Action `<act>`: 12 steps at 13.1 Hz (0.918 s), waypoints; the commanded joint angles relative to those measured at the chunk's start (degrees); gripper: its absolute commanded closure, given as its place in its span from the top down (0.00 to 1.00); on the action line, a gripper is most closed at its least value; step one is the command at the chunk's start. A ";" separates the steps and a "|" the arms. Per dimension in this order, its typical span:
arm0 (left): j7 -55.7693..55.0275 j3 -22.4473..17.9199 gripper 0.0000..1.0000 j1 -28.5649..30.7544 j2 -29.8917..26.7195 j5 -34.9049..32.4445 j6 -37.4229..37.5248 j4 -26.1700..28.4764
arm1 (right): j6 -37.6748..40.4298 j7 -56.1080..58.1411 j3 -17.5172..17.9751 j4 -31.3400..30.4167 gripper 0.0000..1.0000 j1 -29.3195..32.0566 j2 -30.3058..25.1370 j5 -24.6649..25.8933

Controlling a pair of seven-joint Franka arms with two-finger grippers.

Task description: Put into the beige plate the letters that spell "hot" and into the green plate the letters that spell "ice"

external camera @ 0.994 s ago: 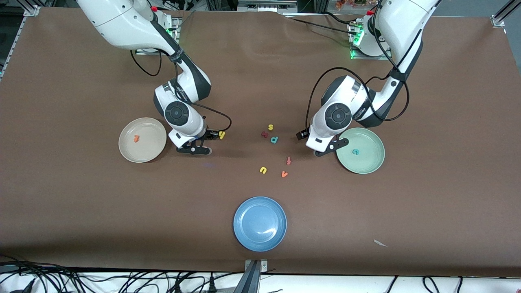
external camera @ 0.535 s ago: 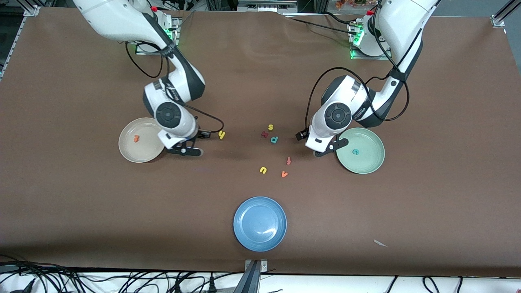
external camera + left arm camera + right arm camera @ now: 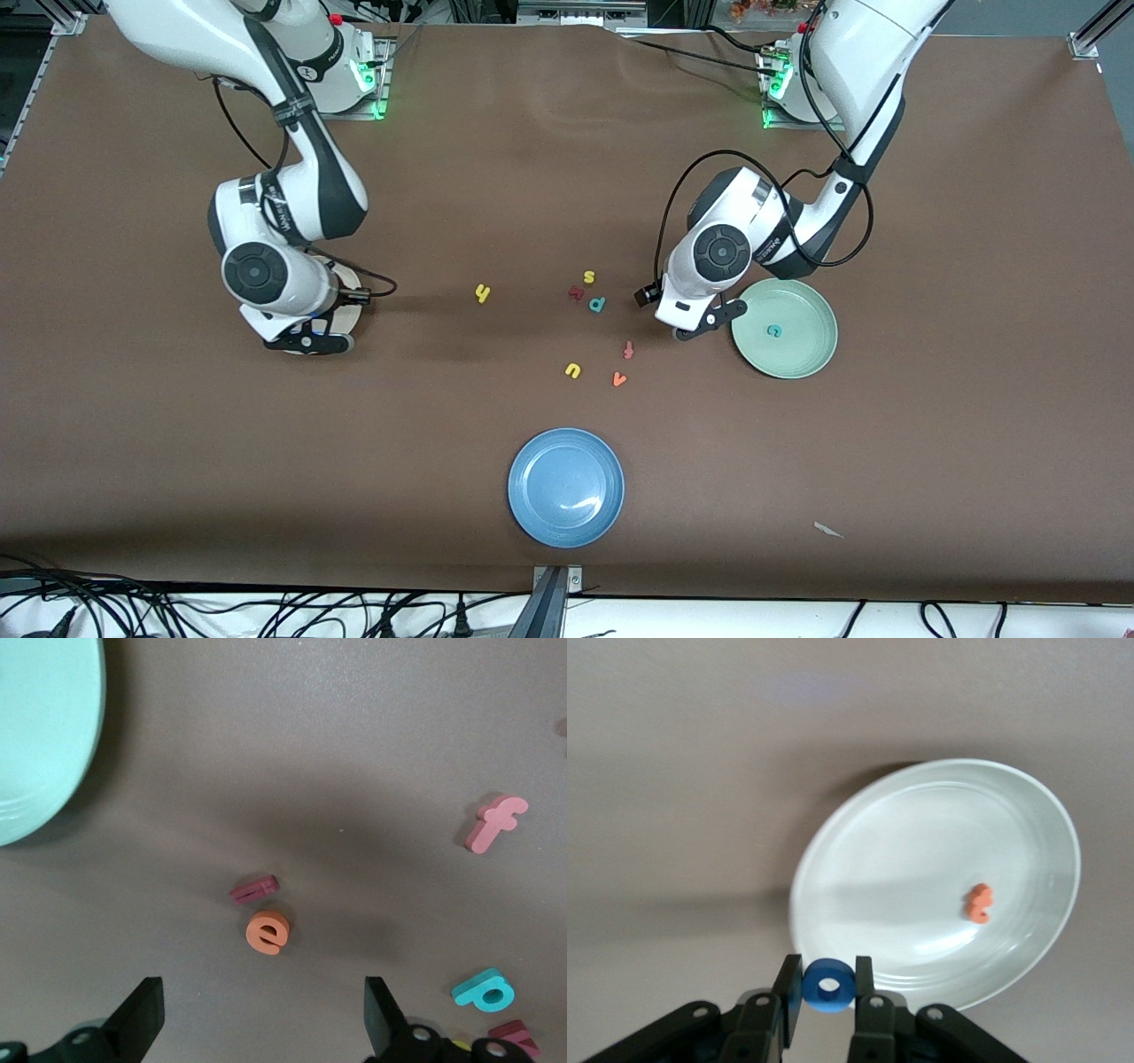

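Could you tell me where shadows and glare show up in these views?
Front view: a white glare streak sits in the blue plate, and soft shadows spread under both arms. Left wrist view: a broad dim patch darkens the table around the orange e and the maroon i. Right wrist view: a grey shadow band crosses the beige plate, over which the right pincer holds the blue o.
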State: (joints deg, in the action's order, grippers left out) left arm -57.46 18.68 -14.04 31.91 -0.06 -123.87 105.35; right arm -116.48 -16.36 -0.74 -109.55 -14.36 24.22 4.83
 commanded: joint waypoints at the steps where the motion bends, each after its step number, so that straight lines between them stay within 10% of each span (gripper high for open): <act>1: -0.64 -0.31 0.99 -0.37 0.26 0.50 0.03 -0.85 | -2.16 7.54 -3.02 -1.89 0.15 0.29 1.09 -0.44; 6: -0.73 -0.31 0.99 -0.37 0.43 0.59 0.03 -0.50 | -7.78 11.53 -3.30 -5.84 0.19 1.88 2.85 -0.70; 8: -0.81 -0.31 0.98 -0.46 0.96 0.59 0.03 -0.41 | -8.15 11.70 -3.39 -5.94 0.78 1.88 2.59 -0.79; 12: -0.90 -0.31 0.92 -0.46 2.54 0.85 -0.06 -0.32 | -2.71 7.59 -0.42 -4.10 0.87 1.70 -1.71 -4.46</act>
State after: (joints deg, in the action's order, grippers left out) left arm -57.86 18.64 -14.06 33.80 -0.07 -123.85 105.38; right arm -122.54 -6.62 -3.74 -114.05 -12.62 25.97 3.35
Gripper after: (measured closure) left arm 0.044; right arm 0.211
